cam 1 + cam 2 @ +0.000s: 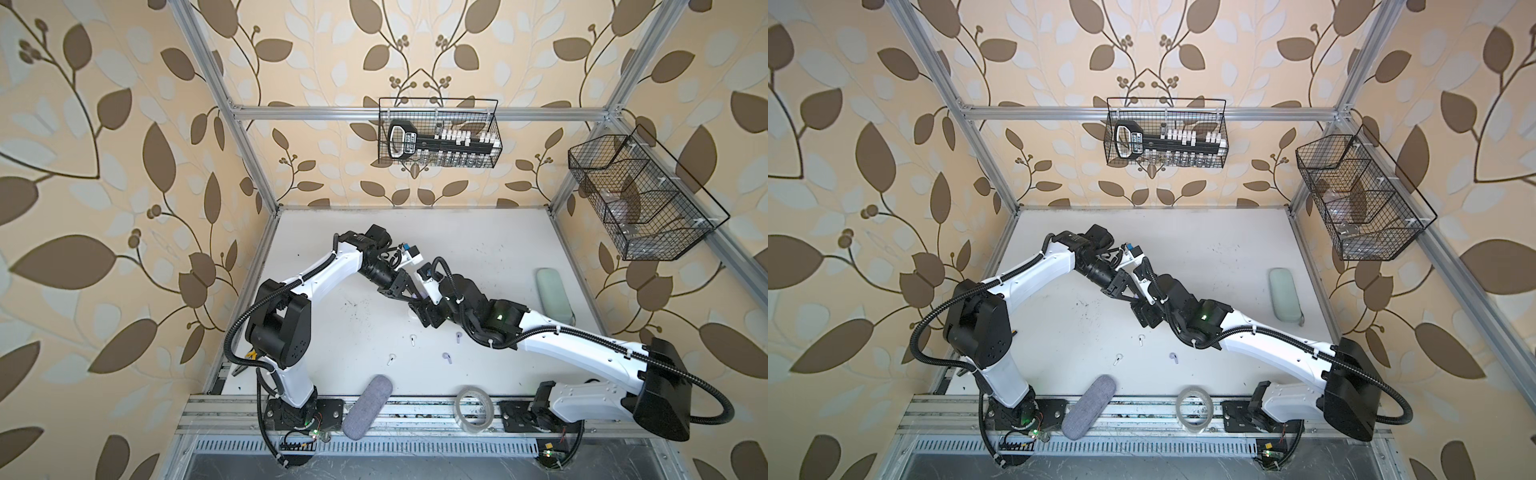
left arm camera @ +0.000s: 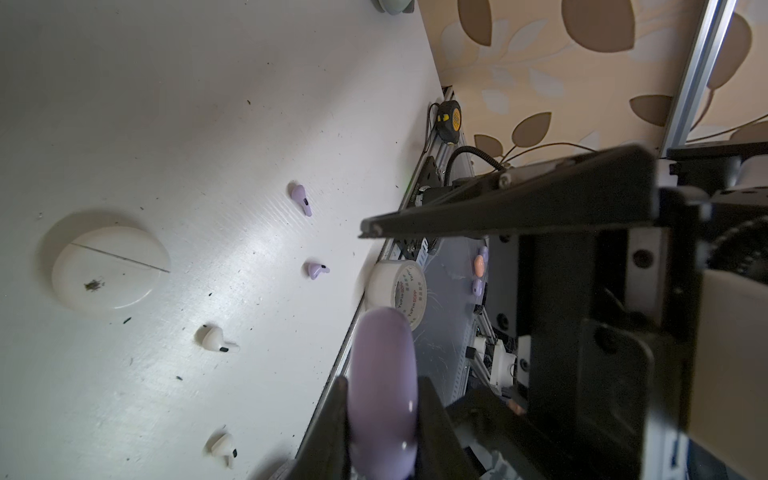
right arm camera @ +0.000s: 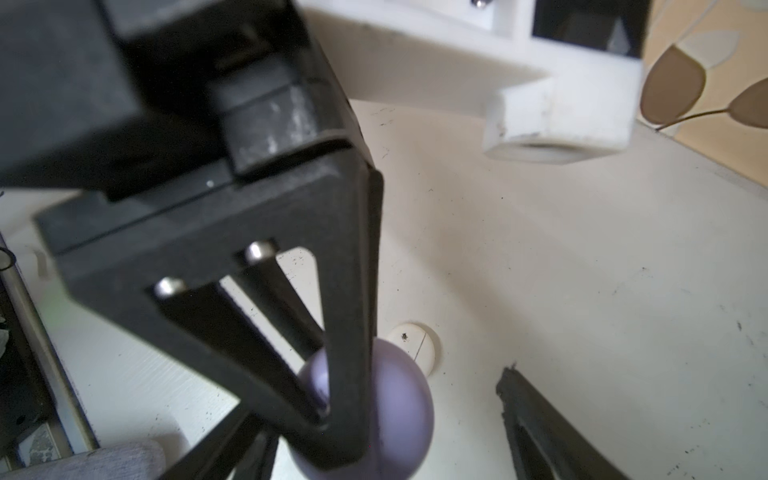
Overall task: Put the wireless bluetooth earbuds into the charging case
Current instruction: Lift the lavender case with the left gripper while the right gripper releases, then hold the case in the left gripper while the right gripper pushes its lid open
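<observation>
Lilac case (image 2: 382, 353), one, we're clamping tight in left gripper (image 2: 383, 380); right gripper (image 1: 420, 312) is hanging jaws spread wide, empty. Lying loose on table (image 2: 166, 104): two white earbuds (image 2: 216, 338), two lilac earbuds (image 2: 318, 269), one white case (image 2: 110, 268).

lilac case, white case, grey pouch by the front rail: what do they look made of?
The lilac case is likely hard plastic with a glossy finish: it shows small sharp highlights. The white case is probably plastic too, smooth with a softer sheen and a thin lid seam across it. The grey pouch looks like woven or felt-like fabric, matte with a fine speckled texture.
</observation>
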### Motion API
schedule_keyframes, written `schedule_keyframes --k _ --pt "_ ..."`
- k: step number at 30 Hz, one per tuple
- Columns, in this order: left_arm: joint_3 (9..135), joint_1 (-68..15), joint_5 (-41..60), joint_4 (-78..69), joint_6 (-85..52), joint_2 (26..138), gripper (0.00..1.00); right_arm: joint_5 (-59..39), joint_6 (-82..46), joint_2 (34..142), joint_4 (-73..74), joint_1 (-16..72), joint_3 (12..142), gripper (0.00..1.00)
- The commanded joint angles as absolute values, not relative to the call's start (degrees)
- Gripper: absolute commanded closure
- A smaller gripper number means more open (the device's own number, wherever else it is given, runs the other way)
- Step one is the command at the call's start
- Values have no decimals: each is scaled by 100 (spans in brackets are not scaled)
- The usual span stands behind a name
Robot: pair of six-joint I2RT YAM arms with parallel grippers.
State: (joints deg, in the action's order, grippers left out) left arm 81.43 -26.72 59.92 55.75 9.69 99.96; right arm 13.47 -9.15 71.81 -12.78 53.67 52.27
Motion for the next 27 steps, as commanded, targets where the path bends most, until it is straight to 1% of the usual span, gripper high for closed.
schedule_keyframes --k 1,6,11,15,18,20,23,27 --pt "8425 -2728 6113 5932 1332 10063 93 1380 -1103 6687 -1505 5410 4961 16" --pt "8401 -2732 6030 5739 1432 10158 95 1359 -1601 5938 -1811 5319 4527 10" --pt "8322 -2751 6248 5761 1940 10184 100 872 -2239 5703 -1749 4987 4175 12" --pt "7956 -2773 6339 5469 2224 9981 100 327 -2814 5743 -1476 4567 3899 12" --pt "7384 -2785 6269 4722 2130 9637 100 -253 -3146 5883 -1249 4156 3711 12" --pt "6901 -2798 6163 4050 2038 9350 100 -438 -3207 5871 -1118 4043 3634 13" --pt "6098 -2865 5928 2911 1887 8825 100 -492 -3252 5721 -976 4036 3586 13" --pt "5104 -3046 5224 1266 1568 8021 100 -474 -3376 5867 -1124 4080 3673 13"
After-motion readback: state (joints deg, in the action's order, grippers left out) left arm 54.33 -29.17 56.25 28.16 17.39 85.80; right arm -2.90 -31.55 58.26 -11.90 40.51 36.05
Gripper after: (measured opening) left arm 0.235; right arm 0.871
